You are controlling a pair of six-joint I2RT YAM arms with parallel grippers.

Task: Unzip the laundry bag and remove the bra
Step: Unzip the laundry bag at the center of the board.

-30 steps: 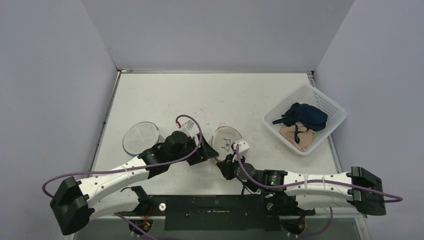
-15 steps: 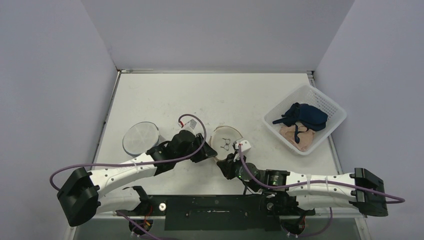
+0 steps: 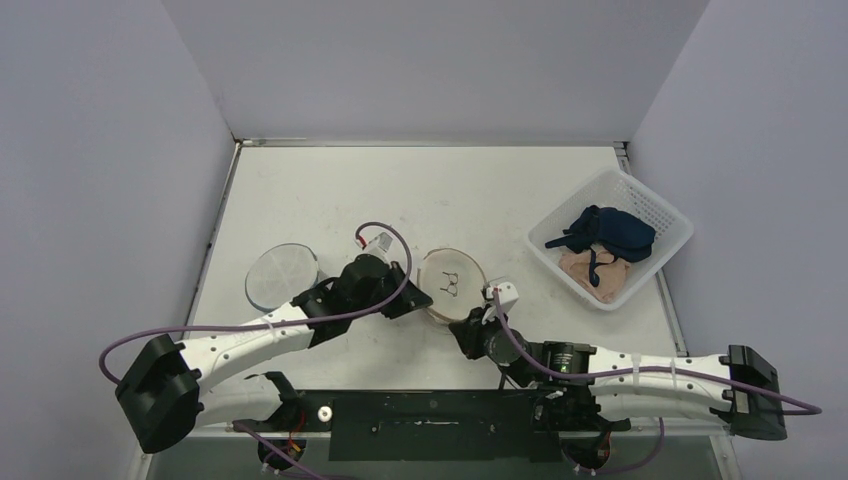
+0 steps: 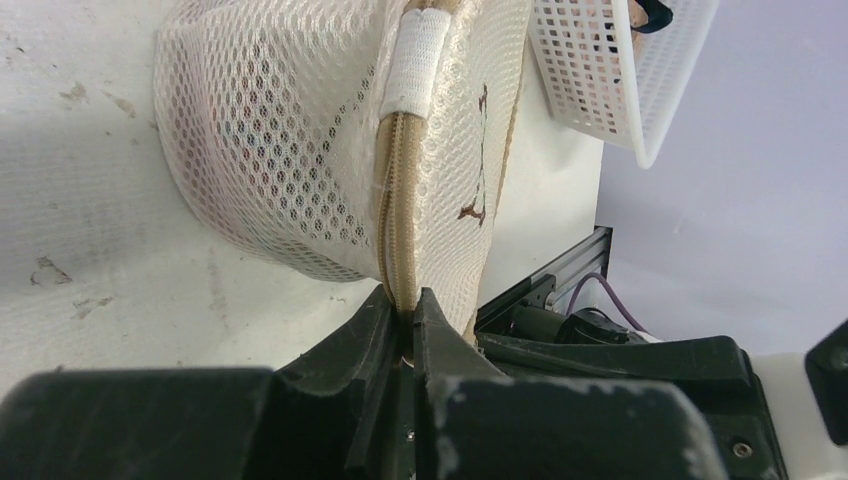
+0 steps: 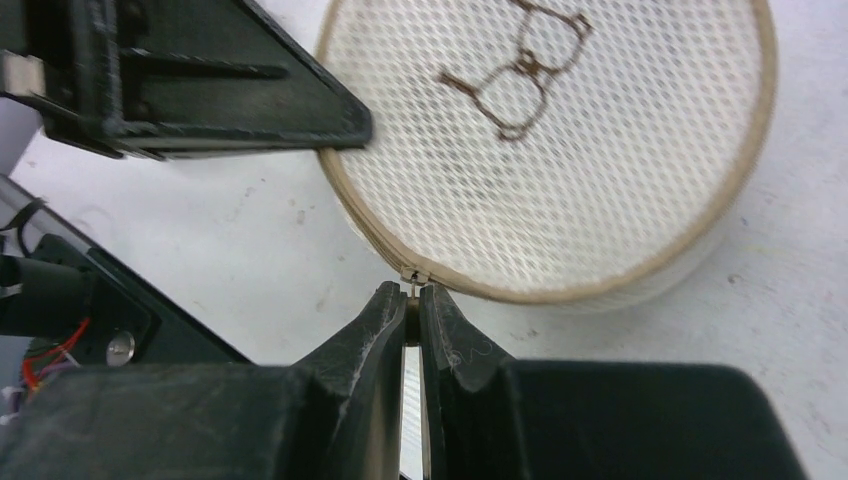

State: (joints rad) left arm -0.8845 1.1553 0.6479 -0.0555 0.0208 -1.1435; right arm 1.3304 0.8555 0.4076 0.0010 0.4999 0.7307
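The laundry bag point(image 3: 452, 284) is a round white mesh drum with a tan zip band, lying flat in the middle near the table's front edge. From its left side, my left gripper point(image 3: 420, 301) is shut on the bag's tan zip seam point(image 4: 392, 215), the band pinched between its fingertips point(image 4: 408, 300). At the bag's near rim, my right gripper point(image 3: 472, 322) is shut on the small metal zipper pull point(image 5: 413, 275), held at its tips point(image 5: 412, 293). The zip looks closed along the rim point(image 5: 600, 285). The bra is hidden inside the bag.
A white slatted basket point(image 3: 655, 210) stands at the right, holding a dark blue garment point(image 3: 606, 228) and a beige one point(image 3: 596, 273). A round grey mesh drum point(image 3: 281, 274) lies left of my left arm. Grey walls enclose the table.
My left gripper has closed onto the bag's zip seam. The right arm has slid slightly right with the pull, and the bag has shifted a little with it.
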